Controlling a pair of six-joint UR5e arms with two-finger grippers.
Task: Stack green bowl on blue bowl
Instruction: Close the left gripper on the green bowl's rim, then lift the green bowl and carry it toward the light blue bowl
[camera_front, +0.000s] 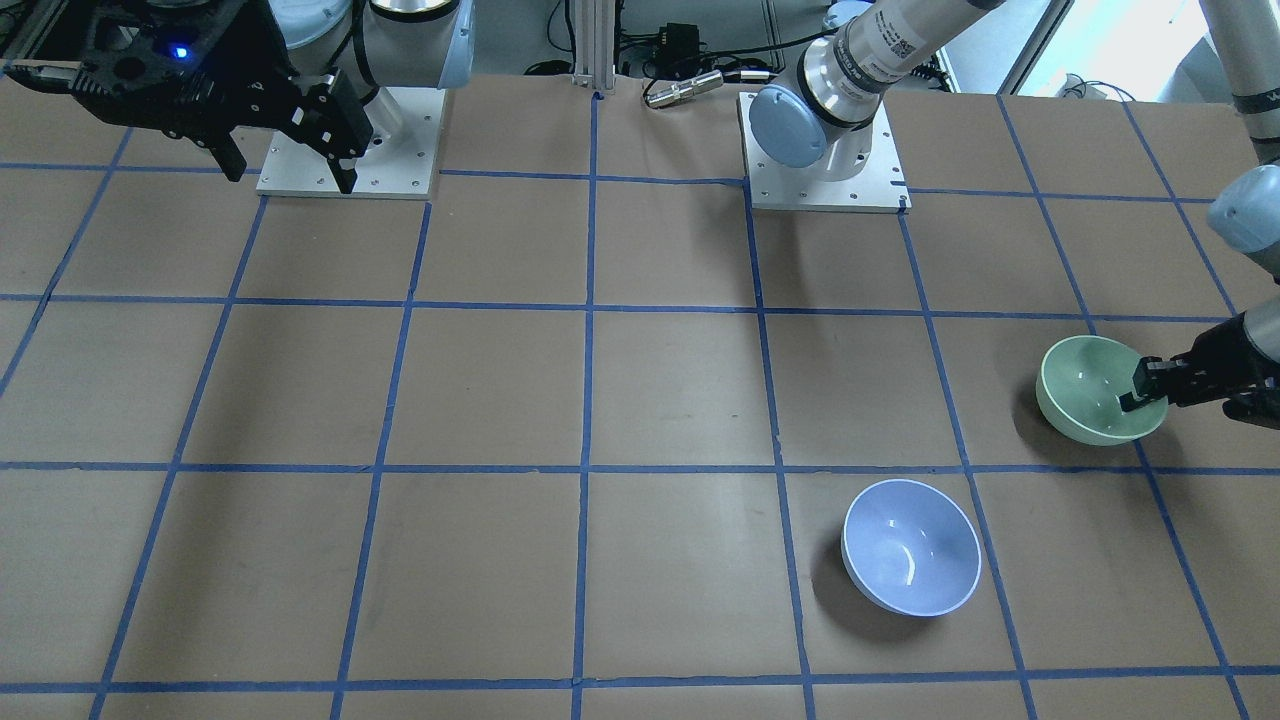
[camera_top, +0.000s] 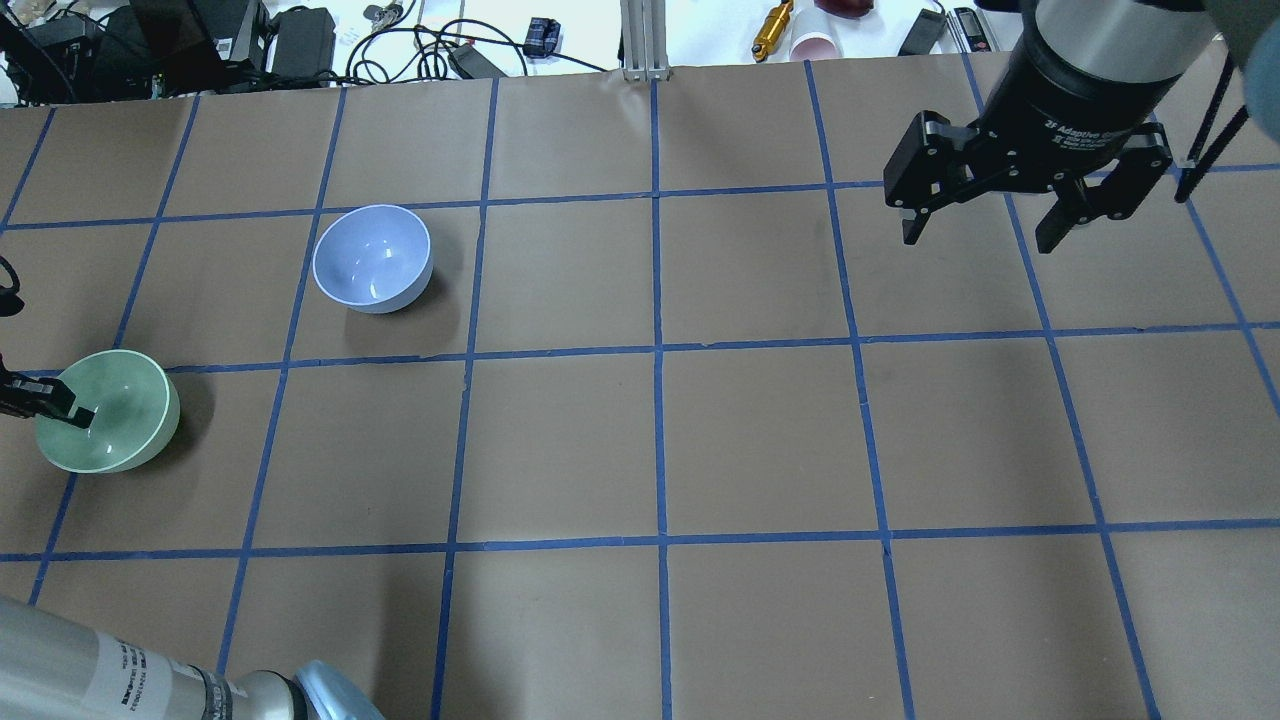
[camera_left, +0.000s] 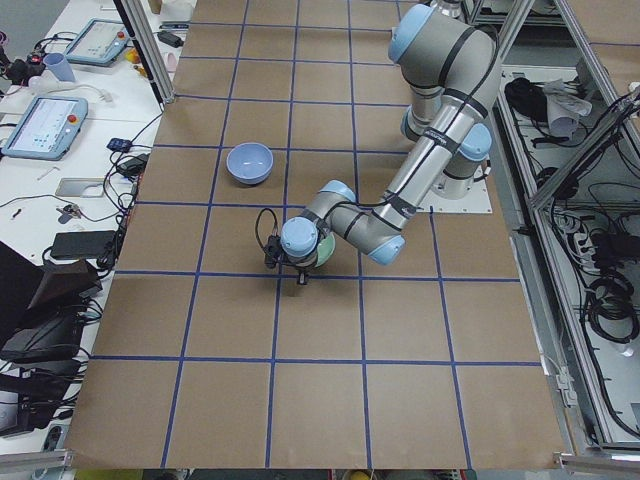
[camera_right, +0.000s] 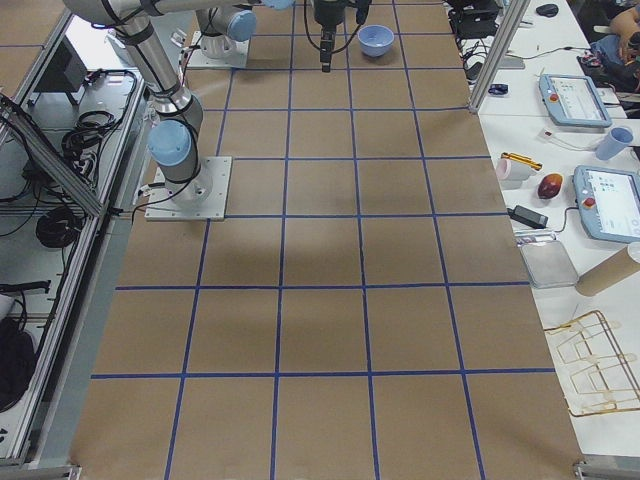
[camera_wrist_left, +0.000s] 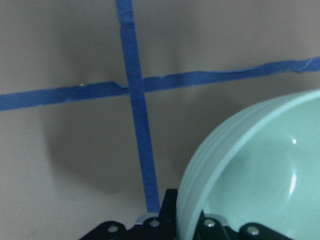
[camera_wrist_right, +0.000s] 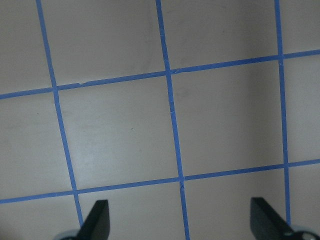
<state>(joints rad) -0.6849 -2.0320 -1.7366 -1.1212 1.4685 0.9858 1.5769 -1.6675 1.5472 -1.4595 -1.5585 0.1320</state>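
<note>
The green bowl (camera_front: 1085, 385) is on the robot's far left side of the table, tilted, also in the overhead view (camera_top: 120, 400). My left gripper (camera_front: 1150, 388) is shut on its rim, one finger inside and one outside; the wrist view shows the rim (camera_wrist_left: 260, 170) between the jaws. I cannot tell whether the bowl touches the table. The blue bowl (camera_front: 910, 545) stands upright about one grid square away, further from the robot (camera_top: 372, 255). My right gripper (camera_top: 978, 240) is open and empty, high over the right side of the table.
The table is brown paper with a blue tape grid (camera_top: 657, 350). Both arm base plates (camera_front: 825, 150) stand along the robot's edge. Cables, tablets and small items lie beyond the far edge (camera_top: 300, 40).
</note>
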